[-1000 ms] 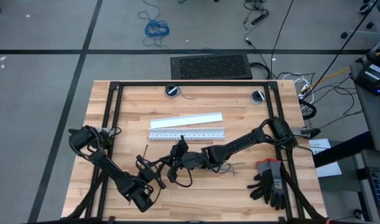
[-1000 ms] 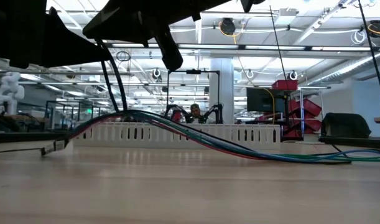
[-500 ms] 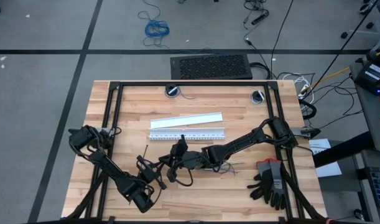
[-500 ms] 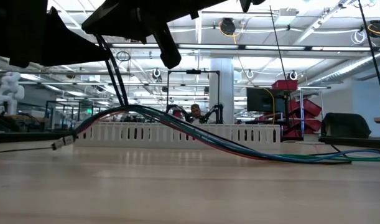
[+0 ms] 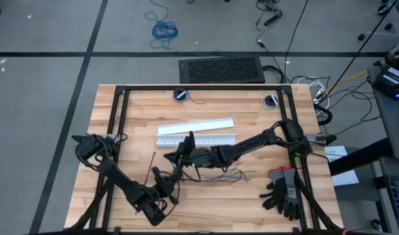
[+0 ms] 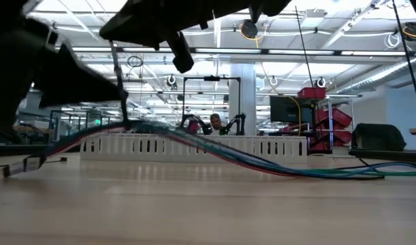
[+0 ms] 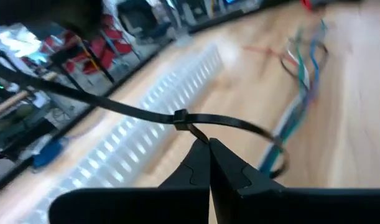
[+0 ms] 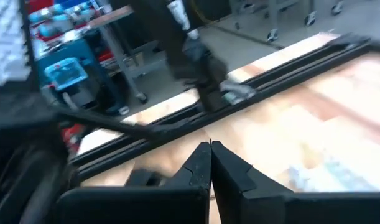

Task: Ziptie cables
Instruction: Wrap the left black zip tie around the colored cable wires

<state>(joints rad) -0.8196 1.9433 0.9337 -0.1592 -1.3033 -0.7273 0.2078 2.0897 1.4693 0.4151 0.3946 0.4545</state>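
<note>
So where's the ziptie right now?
In the left wrist view the ziptie is looped around the cables, its head just past the shut left end effector, beside the white slotted strip.

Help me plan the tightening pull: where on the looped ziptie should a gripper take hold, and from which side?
Probably grip the ziptie on its straight free tail, just past the head, closing the fingers across its length from the side. That stretch runs straight and free, while the loop end curves round the cables.
</note>
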